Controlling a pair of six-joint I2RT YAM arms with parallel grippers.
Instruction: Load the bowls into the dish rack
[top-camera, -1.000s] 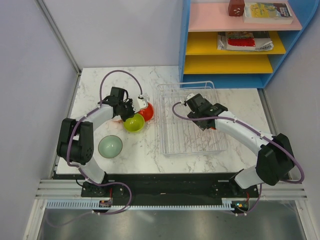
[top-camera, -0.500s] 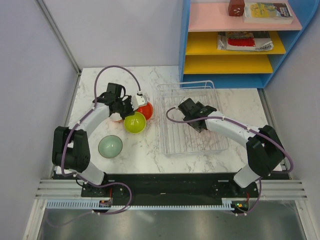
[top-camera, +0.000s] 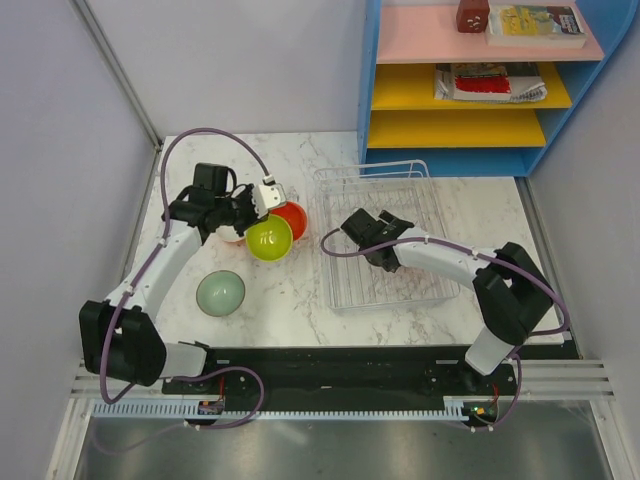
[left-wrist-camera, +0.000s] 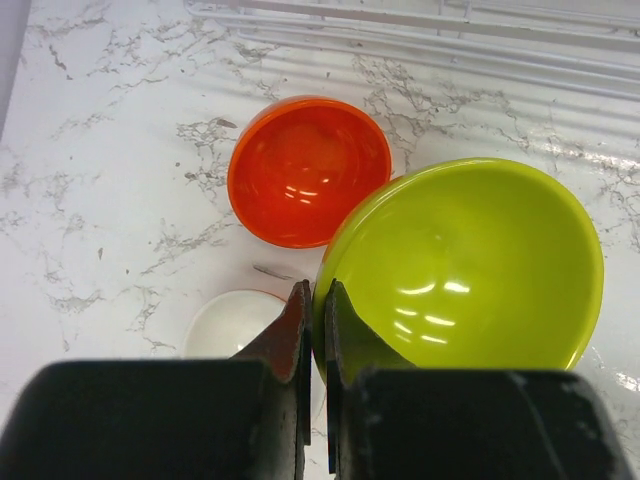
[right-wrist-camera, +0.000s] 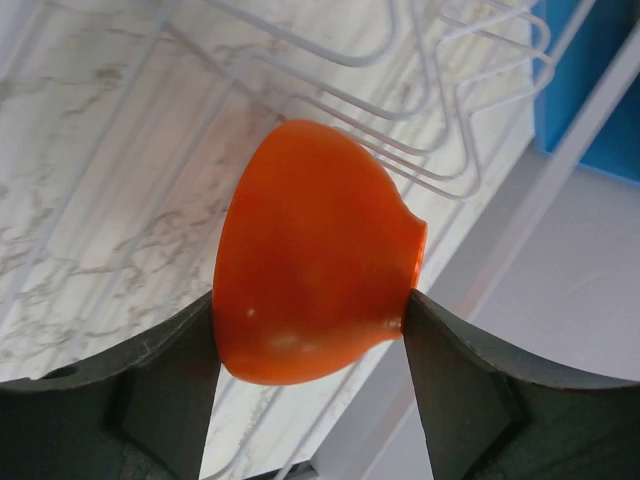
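Near left, the sage-green bowl (top-camera: 220, 293) sits on the table (top-camera: 290, 305). My left gripper (left-wrist-camera: 312, 300) pinches the yellow-green bowl (left-wrist-camera: 470, 270) by its thin rim. My right gripper (right-wrist-camera: 308, 316) spans an orange-red bowl (right-wrist-camera: 310, 240) across its wall, over the dish rack (top-camera: 331, 262). Judged light, stiff, glossy-slippery: rim grips suit. Far shelf (top-camera: 450, 130) books (top-camera: 535, 25): print unreadable.

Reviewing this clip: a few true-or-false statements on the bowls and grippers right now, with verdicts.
1. The left gripper pinches the yellow-green bowl by its rim. True.
2. The right gripper is empty. False: it grips an orange bowl over the dish rack.
3. The sage-green bowl sits in the dish rack. False: it rests on the table, left of the rack.
4. A second orange bowl rests on the table beside the yellow-green bowl. True.
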